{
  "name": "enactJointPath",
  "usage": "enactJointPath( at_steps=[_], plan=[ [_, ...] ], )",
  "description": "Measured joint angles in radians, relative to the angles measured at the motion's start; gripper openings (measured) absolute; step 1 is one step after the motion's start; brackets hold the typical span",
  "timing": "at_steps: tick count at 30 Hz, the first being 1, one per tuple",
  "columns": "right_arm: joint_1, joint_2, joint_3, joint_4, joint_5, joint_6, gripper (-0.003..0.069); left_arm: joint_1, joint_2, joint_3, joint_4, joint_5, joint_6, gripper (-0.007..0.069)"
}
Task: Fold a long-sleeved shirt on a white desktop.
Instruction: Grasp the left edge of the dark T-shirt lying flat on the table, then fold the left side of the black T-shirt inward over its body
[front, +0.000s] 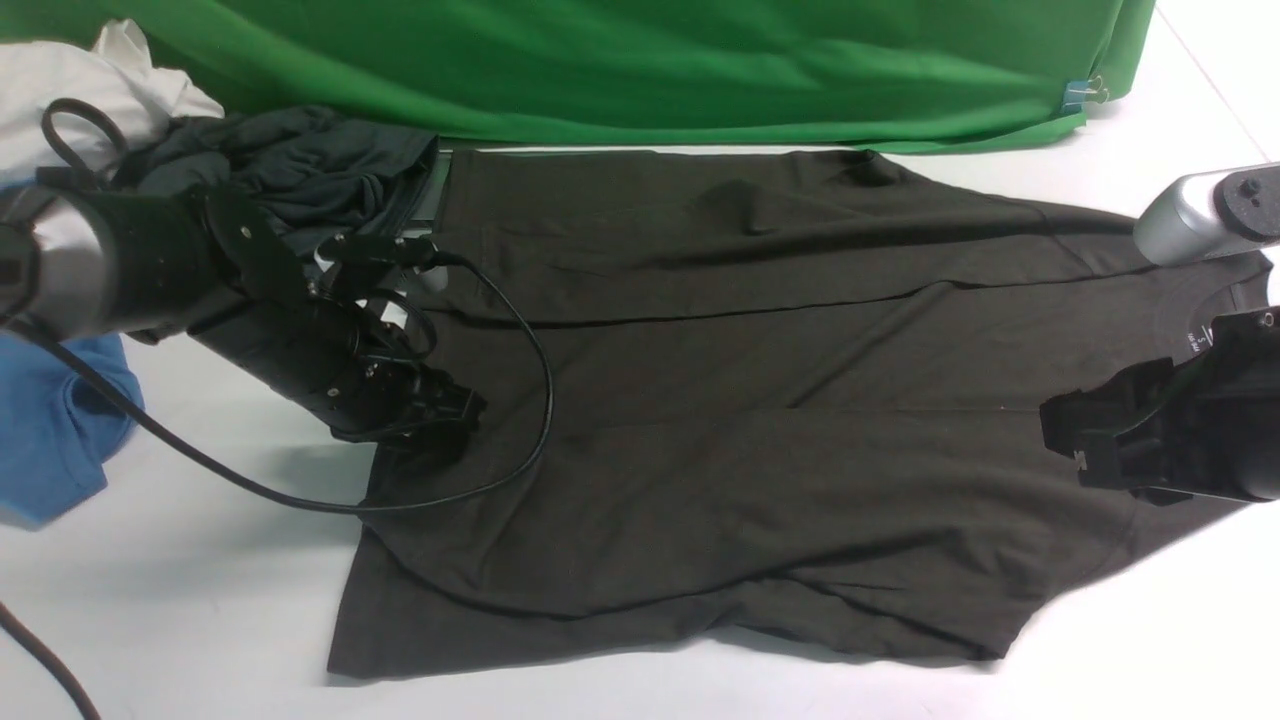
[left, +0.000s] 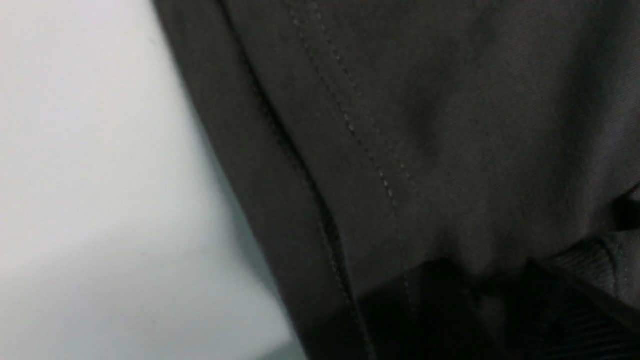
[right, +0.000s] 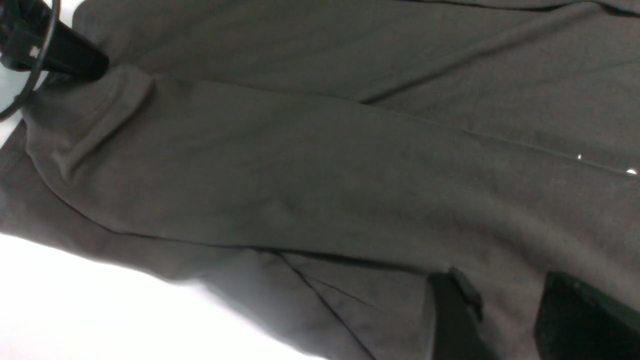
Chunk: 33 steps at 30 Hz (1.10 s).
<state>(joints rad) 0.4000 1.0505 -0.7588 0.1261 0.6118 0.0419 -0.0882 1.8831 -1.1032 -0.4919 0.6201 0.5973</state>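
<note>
From my remote station, my left arm's black end effector (front: 455, 425) presses down at the hem end of a large, nearly black, soft knit long-sleeved shirt (front: 740, 480), its fingertips gathering a ridge of the fabric; I cannot tell how firmly its jaws close. My right arm's black end effector (right: 505, 310) stands with fingers apart, released, above the garment near the collar end. The shirt lies spread across the smooth matte white bench (front: 180, 620), its neck opening and small white printed label (front: 1200, 338) toward my right, a sleeve along each long side, wrinkled. A black cable (front: 545, 400) loops from the left arm over the cloth. Beyond that arm sit a crumpled charcoal-grey garment (front: 290, 160), white fabric (front: 90, 95) and a blue garment (front: 60, 430). A green cloth backdrop (front: 620, 70) hangs behind, a blue-and-silver clip (front: 1085, 93) at its edge.
</note>
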Motion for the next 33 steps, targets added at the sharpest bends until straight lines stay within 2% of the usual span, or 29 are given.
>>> enactJointPath(
  at_steps=[1, 3, 6, 33],
  plan=[
    [0.0, 0.0, 0.0, 0.0, 0.0, 0.0, 0.0242, 0.0, 0.0, 0.0, 0.0, 0.0, 0.0, 0.015],
    [0.0, 0.0, 0.0, 0.0, 0.001, 0.0, 0.0242, 0.0, 0.0, 0.0, 0.0, 0.007, -0.003, 0.007],
    [0.0, 0.0, 0.0, 0.0, 0.001, 0.0, 0.0242, 0.0, 0.0, 0.0, 0.0, 0.013, -0.003, 0.0046],
    [0.0, 0.0, 0.0, 0.0, 0.004, 0.001, 0.0242, -0.001, -0.17, -0.038, -0.031, -0.032, -0.001, 0.0046]
  ],
)
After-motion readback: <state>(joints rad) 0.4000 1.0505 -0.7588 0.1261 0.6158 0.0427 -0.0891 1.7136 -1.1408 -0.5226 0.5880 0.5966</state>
